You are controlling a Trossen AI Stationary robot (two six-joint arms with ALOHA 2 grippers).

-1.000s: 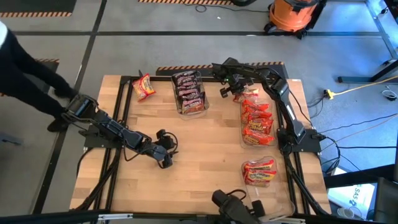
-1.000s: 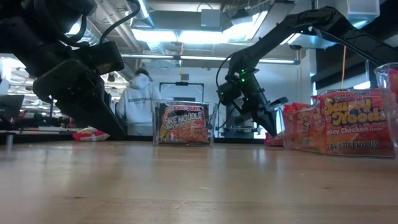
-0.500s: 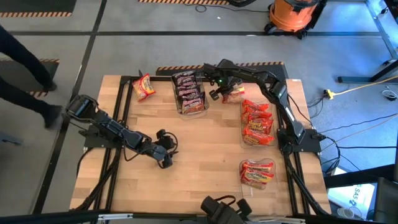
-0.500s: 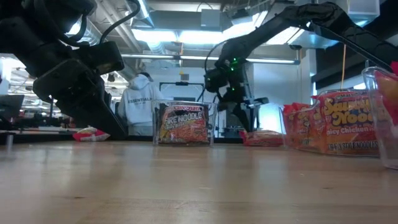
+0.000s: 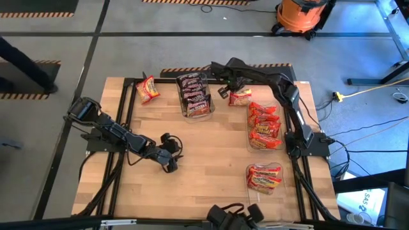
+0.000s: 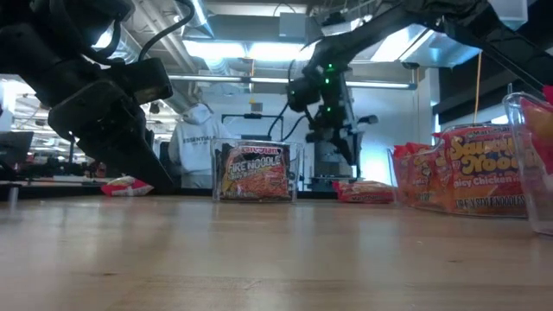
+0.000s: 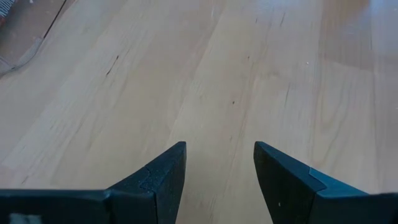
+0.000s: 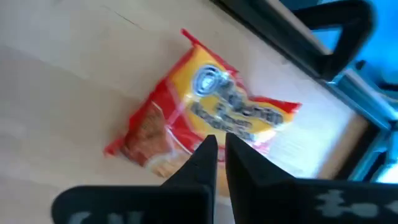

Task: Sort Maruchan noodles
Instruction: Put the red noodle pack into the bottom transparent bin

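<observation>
High view: wooden table [image 5: 211,166]. Right gripper [image 5: 223,87] near the far edge, fingers together, empty, just beside a loose yellow-red Maruchan packet [image 5: 240,97]. Another loose packet [image 5: 147,88] near far-left corner. Dark packets in a clear bin [image 5: 194,94] at far-middle; red-orange packets in two bins [image 5: 264,125] along the right edge. Left gripper [image 5: 170,155] left of centre, fingers apart, empty.

Low view: right gripper [image 6: 346,142] above the table.

Right wrist view: fingertips [image 8: 205,152] closed over the packet [image 8: 205,102].

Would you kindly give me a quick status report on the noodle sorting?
Right gripper shut, empty, above loose yellow-red packet lying beside the red-packet bin. Left gripper open, idle mid-table. Nothing blocking.
</observation>
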